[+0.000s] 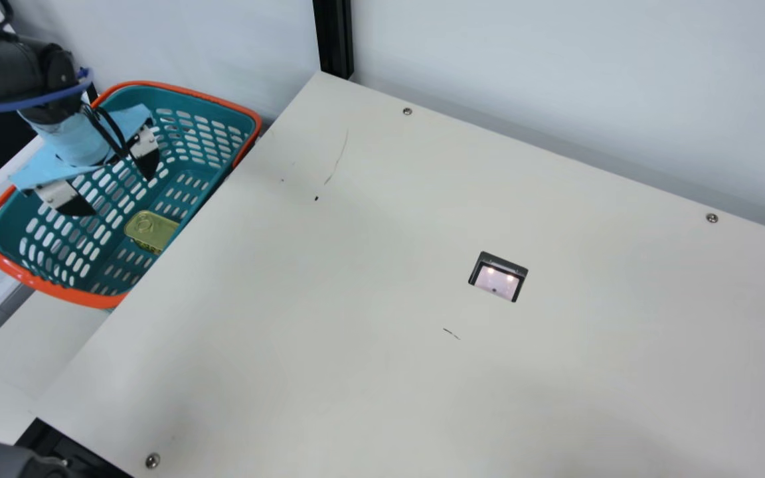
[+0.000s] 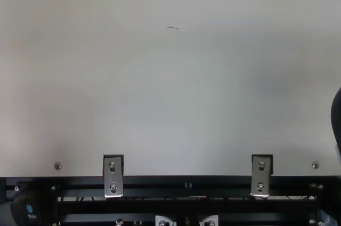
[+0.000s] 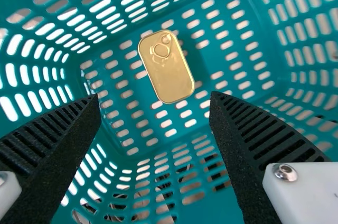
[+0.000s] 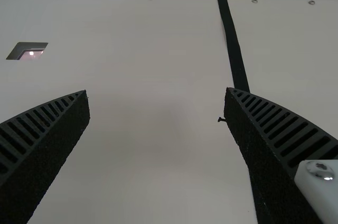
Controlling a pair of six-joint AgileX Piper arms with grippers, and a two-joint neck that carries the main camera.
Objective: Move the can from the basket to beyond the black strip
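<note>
The basket [image 1: 57, 292] is teal plastic with a glossy orange rim, its walls and floor pierced by rows of rounded slots. It sits beside the edge of the cream tabletop [image 1: 389, 199], a smooth, matte board (lightly scuffed, with a few thin dark scratches). On the basket's floor lies the can [image 3: 166, 65], flat and golden, a shiny metal rectangle with softly rounded corners and a ring-shaped tab near one end.

The left gripper [image 1: 123, 196] hangs tilted over the basket, its two black ribbed fingers spread wide. It grips nothing; in the left wrist view the can lies between and beyond the fingertips, apart from both. Pale blue sheeting (rather wrinkled) wraps the wrist above it.

The right gripper [image 4: 156, 92] is wide open too, holding nothing, with the tabletop behind its fingers. The black strip [image 4: 235, 55], narrow and dark, runs along the tabletop behind one of them.
</note>
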